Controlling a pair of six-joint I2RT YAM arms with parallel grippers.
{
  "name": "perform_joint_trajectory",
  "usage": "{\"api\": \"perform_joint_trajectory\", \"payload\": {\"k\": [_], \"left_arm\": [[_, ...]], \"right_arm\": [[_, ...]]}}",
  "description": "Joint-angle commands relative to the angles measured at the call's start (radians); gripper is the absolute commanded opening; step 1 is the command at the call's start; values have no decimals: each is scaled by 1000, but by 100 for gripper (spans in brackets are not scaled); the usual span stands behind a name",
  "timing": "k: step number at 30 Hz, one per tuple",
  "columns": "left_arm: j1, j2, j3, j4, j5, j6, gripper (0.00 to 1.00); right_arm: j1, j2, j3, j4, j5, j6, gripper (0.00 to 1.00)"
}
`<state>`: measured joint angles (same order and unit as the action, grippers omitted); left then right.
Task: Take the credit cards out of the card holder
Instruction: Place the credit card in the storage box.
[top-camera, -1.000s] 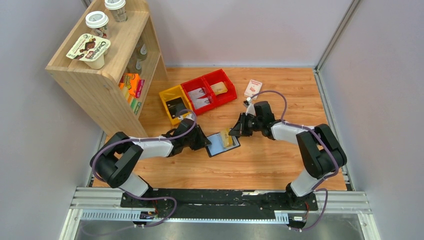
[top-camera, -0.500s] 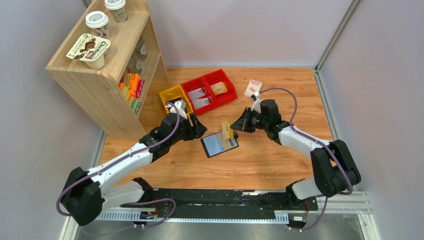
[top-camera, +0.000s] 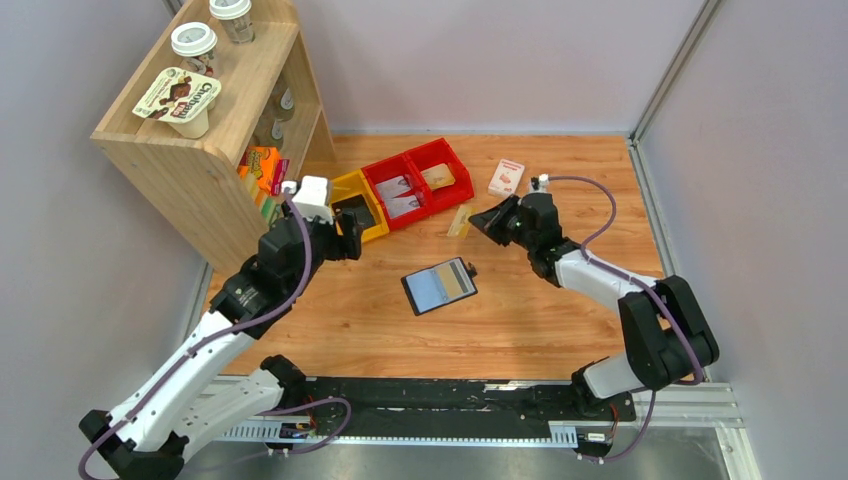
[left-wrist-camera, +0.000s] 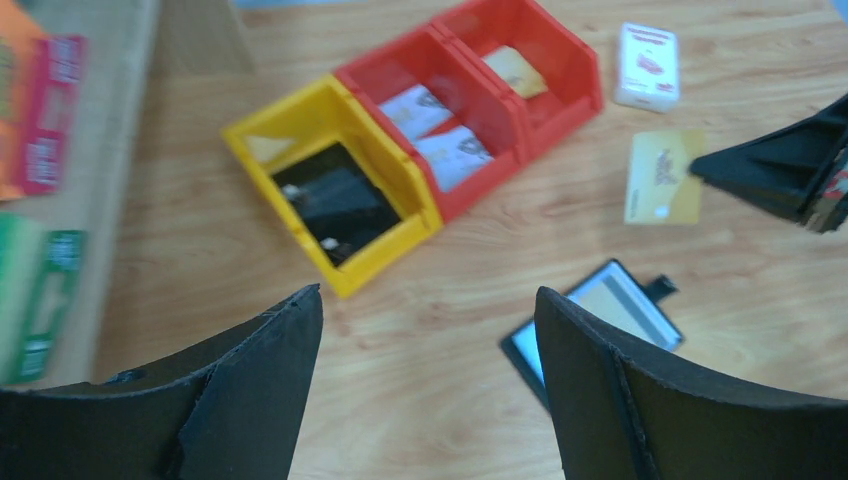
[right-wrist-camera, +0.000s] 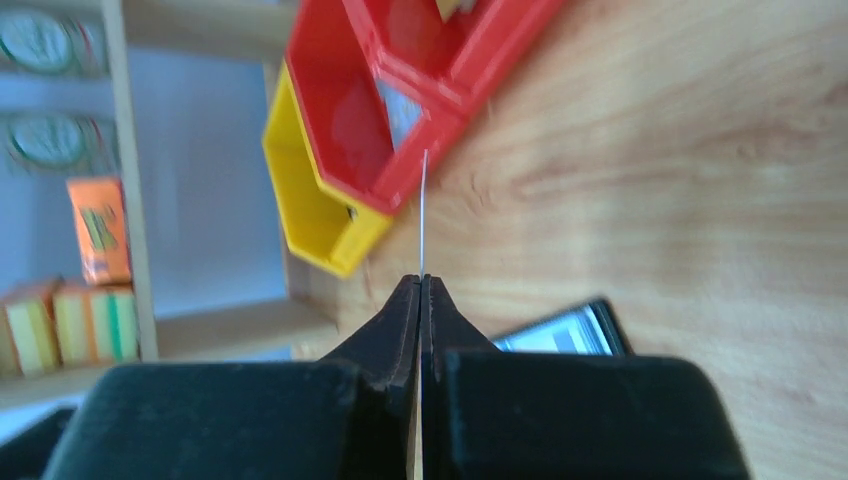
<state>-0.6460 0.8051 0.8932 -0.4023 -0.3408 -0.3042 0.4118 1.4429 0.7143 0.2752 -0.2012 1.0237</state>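
- Wood-grain tabletop (top-camera: 520, 330) boxed in by pale walls, with a wooden shelf unit (top-camera: 200, 150) at the far left holding cups and bright packets.
- The card holder (top-camera: 440, 286) lies opened flat near the middle of the table, inner pockets facing up and its little black tab sticking out at the right. Neither arm is touching it.
- The right gripper (top-camera: 478, 222) has its fingers pressed together on one golden credit card (top-camera: 460, 222). In its own wrist camera the card shows edge-on as a thin line running out from between the closed pads (right-wrist-camera: 405, 300).
- That card is well apart from the holder, close to the front of the red bins (top-camera: 420, 180). From the overhead view I cannot tell how high it is above the wood.
- The left gripper (left-wrist-camera: 425, 310) has its jaws spread wide and holds nothing. It sits above the near end of the yellow bin (top-camera: 350, 205), away from the holder.
- A white-and-red box (top-camera: 507, 176) rests beyond the right arm and plays no part.
- My reading is that one card is out, so the task is partly done. The right half of the holder shows a tan patch, which looks like another card left in its pocket, though I cannot be certain.
- What appears to be left is setting the held card down and then emptying whatever the pockets hold.
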Motion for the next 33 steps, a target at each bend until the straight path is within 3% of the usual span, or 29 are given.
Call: {"api": "perform_joint_trajectory", "payload": {"k": [1, 8, 20, 26, 33], "left_arm": [[6, -58, 23, -43, -205, 194, 85], [9, -156, -106, 8, -375, 200, 85], [9, -239, -142, 45, -363, 203, 84], [9, -233, -142, 43, -348, 200, 84], [11, -248, -145, 46, -342, 200, 84]], "right_arm": [[13, 77, 140, 79, 257, 119, 0], [33, 305, 356, 110, 400, 191, 0], [105, 631, 640, 133, 646, 285, 0], [147, 728, 796, 26, 736, 262, 0], [166, 780, 860, -77, 769, 274, 0]]}}
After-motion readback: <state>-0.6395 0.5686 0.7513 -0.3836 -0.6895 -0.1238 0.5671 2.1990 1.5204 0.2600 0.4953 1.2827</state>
